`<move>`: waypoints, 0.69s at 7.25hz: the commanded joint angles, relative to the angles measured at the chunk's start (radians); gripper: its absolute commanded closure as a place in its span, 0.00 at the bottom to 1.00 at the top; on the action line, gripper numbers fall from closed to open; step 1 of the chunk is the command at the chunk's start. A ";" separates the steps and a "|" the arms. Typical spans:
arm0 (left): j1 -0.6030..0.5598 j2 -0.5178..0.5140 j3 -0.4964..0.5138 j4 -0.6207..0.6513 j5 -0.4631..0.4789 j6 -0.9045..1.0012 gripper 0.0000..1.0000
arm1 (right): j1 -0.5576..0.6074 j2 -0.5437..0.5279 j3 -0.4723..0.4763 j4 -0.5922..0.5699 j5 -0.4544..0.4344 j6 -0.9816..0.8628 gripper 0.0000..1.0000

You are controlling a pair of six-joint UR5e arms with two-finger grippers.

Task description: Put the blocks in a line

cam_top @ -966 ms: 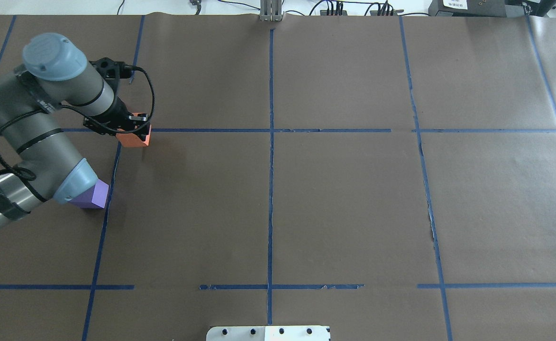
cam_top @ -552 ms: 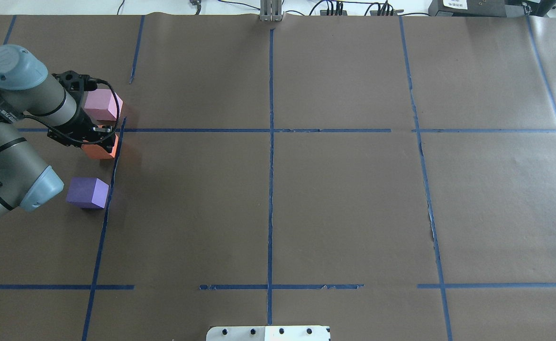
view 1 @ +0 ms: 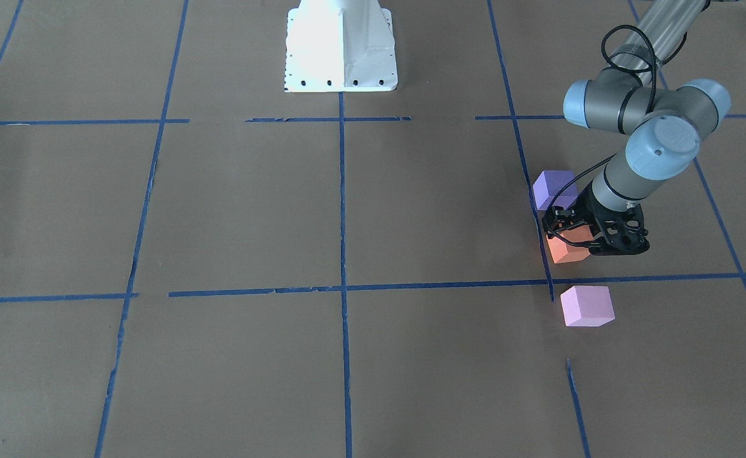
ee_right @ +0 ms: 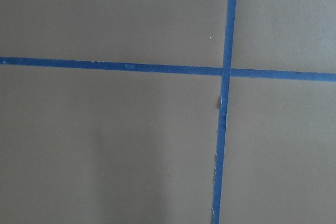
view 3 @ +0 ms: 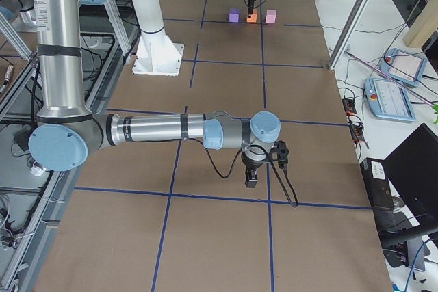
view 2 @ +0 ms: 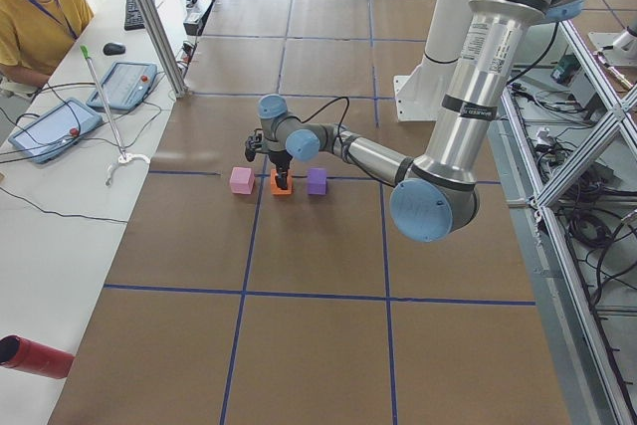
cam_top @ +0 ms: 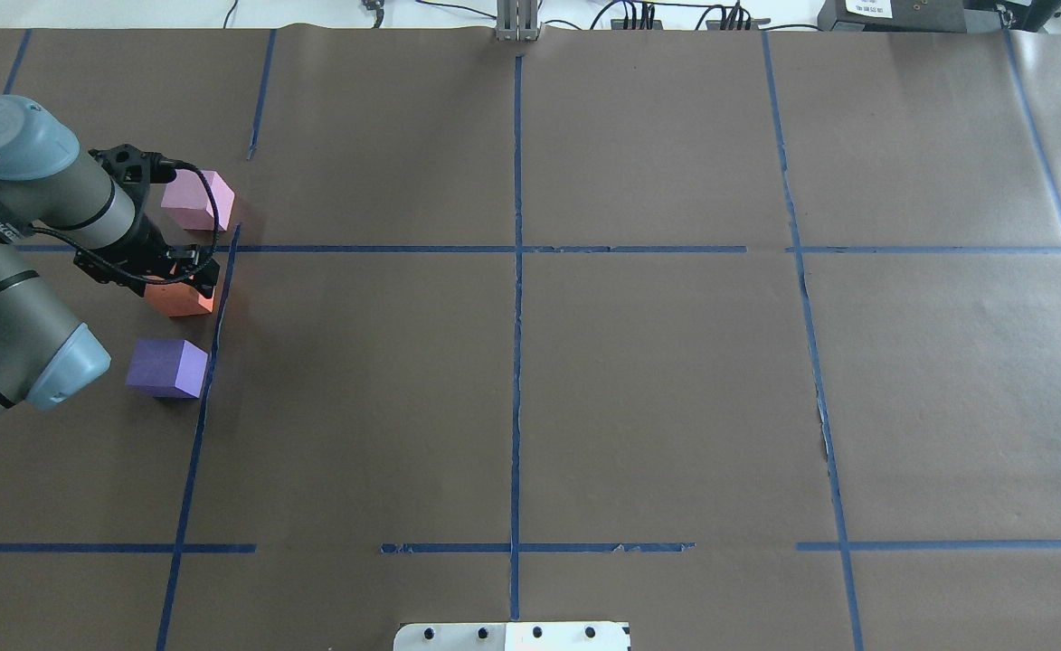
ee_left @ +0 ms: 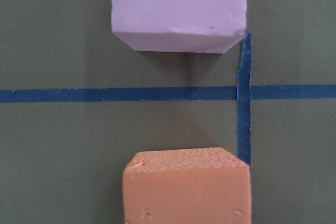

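Three blocks stand in a row at the table's left side. The pale pink block (cam_top: pixel 198 201) is farthest, the orange block (cam_top: pixel 182 300) in the middle, the violet-purple block (cam_top: pixel 168 368) nearest. My left gripper (cam_top: pixel 184 282) points down and is opening around the orange block (view 1: pixel 566 250), at or just above the paper. The left wrist view shows the orange block (ee_left: pixel 186 187) below and the pink block (ee_left: pixel 178 9) beyond a tape line. My right gripper (view 3: pixel 251 181) hangs over bare paper far from the blocks; I cannot tell whether it is open or shut.
Blue tape lines (cam_top: pixel 516 249) grid the brown paper. The white robot base (view 1: pixel 339 44) stands at the table's near edge. A side bench with an operator (view 2: pixel 35 17) and tablets runs along the far edge.
My left gripper has carried the orange block to the left and a little toward me, lowering it between the pink and purple blocks. The pink block has come out from behind the arm.
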 commanded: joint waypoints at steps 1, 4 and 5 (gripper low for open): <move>-0.104 0.004 -0.028 0.011 -0.053 0.054 0.00 | 0.000 0.000 0.000 0.000 0.000 0.000 0.00; -0.363 0.005 -0.060 0.242 -0.058 0.522 0.00 | 0.000 0.000 0.000 0.000 0.000 0.000 0.00; -0.465 0.060 -0.047 0.279 -0.053 0.732 0.00 | 0.000 0.000 0.000 0.000 0.000 0.000 0.00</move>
